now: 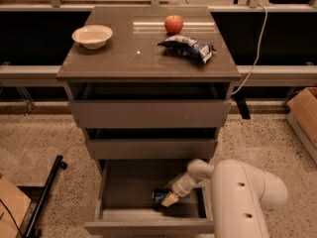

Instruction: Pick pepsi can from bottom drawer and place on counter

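Note:
The bottom drawer is pulled open at the foot of the cabinet. The pepsi can, dark blue, lies on its side on the drawer floor near the front right. My gripper reaches down into the drawer from the right on a white arm. Its pale fingertips are right at the can's right end. The counter is the glossy grey-brown top of the cabinet.
On the counter stand a white bowl, a red apple and a blue-and-white snack bag. The two upper drawers are slightly open. A cardboard box sits at the right, a black bar at the floor's left.

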